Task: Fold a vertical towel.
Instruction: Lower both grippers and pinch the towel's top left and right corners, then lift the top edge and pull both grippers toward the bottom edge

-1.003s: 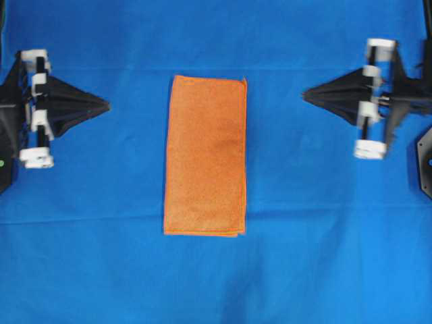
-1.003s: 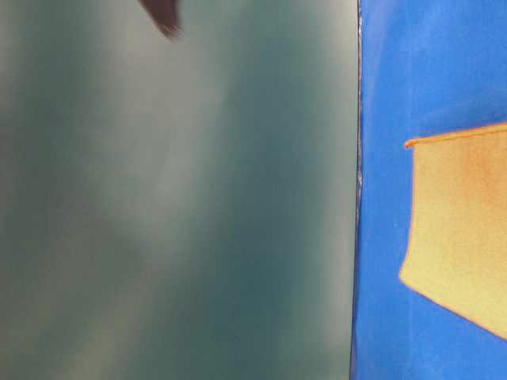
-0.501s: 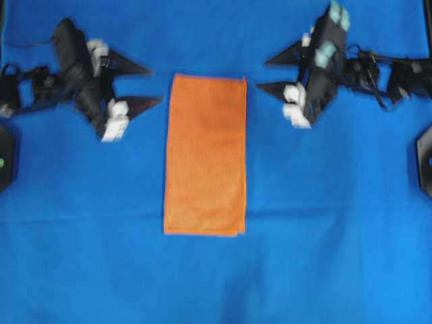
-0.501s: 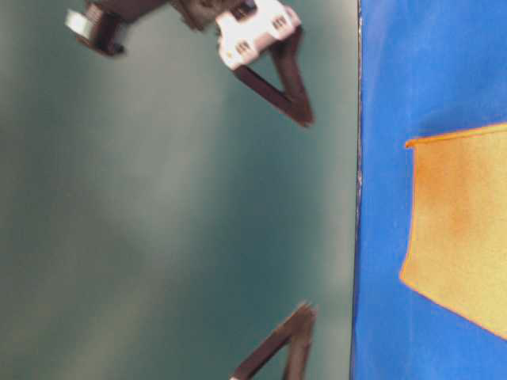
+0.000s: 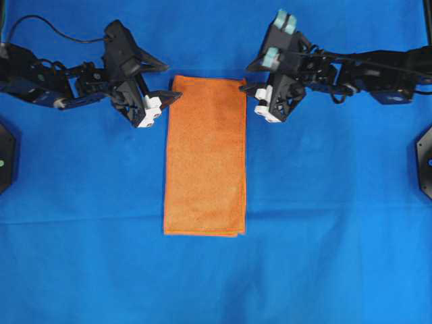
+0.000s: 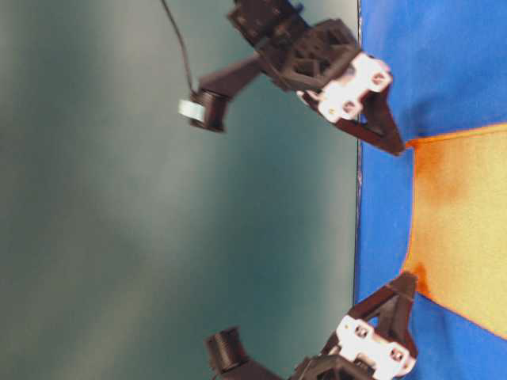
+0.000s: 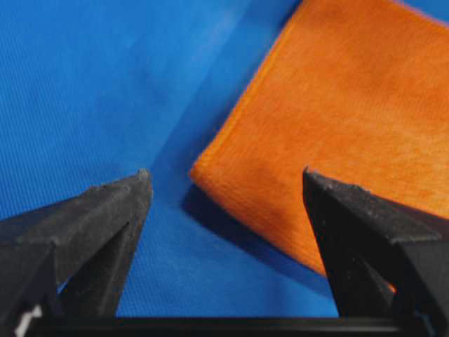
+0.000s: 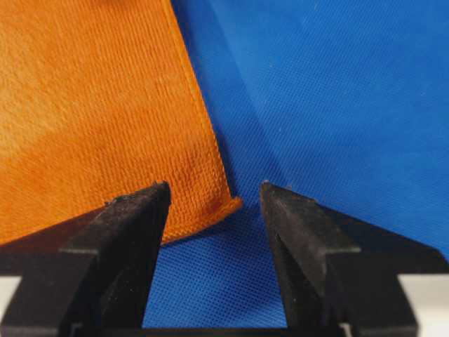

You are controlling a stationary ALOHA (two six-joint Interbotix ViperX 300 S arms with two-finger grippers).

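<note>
The towel (image 5: 205,155) runs lengthwise down the desk; left gripper (image 5: 164,82) and right gripper (image 5: 251,75) — jaws spread — flank its far corners.

The towel (image 5: 205,155) lies lengthwise at the middle of my table cloth (image 5: 324,256), short edges toward the far and near sides. My left gripper (image 5: 164,81) is at its far left corner, my right gripper (image 5: 250,75) at its far right corner, each straddling its corner with fingers apart.
</note>
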